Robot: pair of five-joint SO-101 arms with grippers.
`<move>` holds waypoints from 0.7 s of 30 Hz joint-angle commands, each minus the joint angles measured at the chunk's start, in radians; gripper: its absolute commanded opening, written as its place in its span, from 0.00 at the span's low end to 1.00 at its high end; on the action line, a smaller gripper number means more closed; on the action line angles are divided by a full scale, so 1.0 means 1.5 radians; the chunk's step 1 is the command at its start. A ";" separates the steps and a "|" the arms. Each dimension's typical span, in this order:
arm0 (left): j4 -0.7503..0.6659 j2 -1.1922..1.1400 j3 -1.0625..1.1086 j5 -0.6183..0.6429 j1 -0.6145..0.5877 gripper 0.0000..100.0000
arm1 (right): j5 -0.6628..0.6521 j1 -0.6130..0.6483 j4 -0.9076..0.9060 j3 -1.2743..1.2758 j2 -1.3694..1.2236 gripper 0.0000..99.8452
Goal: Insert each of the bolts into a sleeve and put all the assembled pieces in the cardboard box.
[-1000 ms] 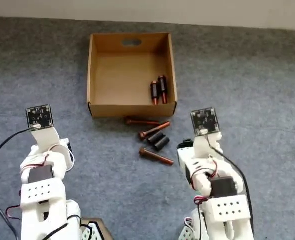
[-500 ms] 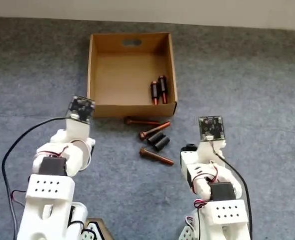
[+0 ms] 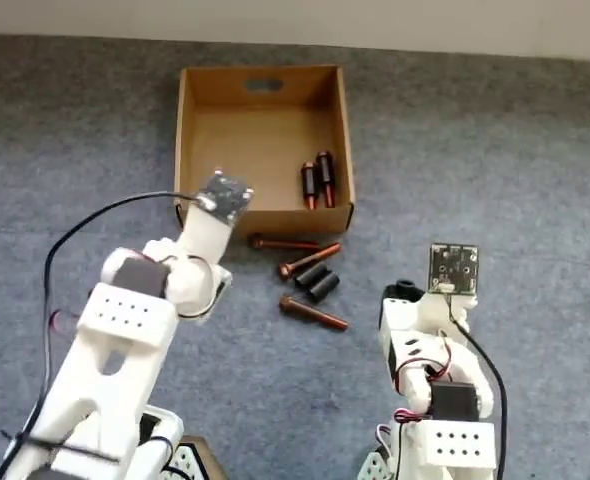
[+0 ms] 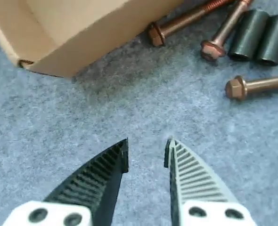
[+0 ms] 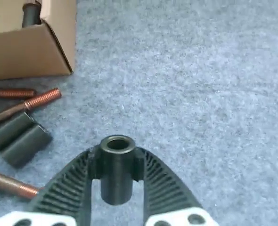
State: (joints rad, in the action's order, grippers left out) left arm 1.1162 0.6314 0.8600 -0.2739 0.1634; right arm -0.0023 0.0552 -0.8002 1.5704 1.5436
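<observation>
Three copper bolts lie on the carpet in front of the cardboard box (image 3: pixel 189 140): one (image 3: pixel 283 242) along its front wall, one (image 3: pixel 310 260) below it, one (image 3: pixel 315 314) nearest the arms. Two black sleeves (image 3: pixel 317 281) lie side by side between them. Two assembled pieces (image 3: pixel 316 181) rest inside the box at its right wall. My left gripper (image 4: pixel 146 153) is open over bare carpet, short of the bolt heads (image 4: pixel 213 49) and near the box corner (image 4: pixel 49 56). My right gripper (image 5: pixel 116 155) is shut on an upright black sleeve (image 5: pixel 116 169), to the right of the loose parts.
Grey carpet covers the whole table. The left arm (image 3: pixel 165 280) stretches toward the box front; the right arm (image 3: pixel 430 330) stands at the lower right. Open carpet lies right of the box and the bolts.
The left arm has swung forward and to the right, from the lower left toward the box front and the bolts. The right arm has drawn slightly back and to the right.
</observation>
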 commanded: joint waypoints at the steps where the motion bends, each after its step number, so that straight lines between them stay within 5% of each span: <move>1: 0.006 -0.063 -0.057 -0.002 0.047 0.15 | 0.002 -0.007 0.007 0.001 0.022 0.01; 4: 0.005 -0.110 -0.073 0.008 0.076 0.15 | 0.003 -0.007 0.007 0.005 0.032 0.01; 11: -0.076 -0.196 -0.099 0.185 0.137 0.15 | 0.005 -0.007 0.007 0.005 0.034 0.01; 21: -0.123 -0.210 -0.095 0.188 0.207 0.15 | 0.004 -0.007 0.007 0.006 0.033 0.01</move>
State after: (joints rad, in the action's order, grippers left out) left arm 0.9613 0.3138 0.7526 0.0023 0.4595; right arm -0.0023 0.0552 -0.8002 1.5858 1.5804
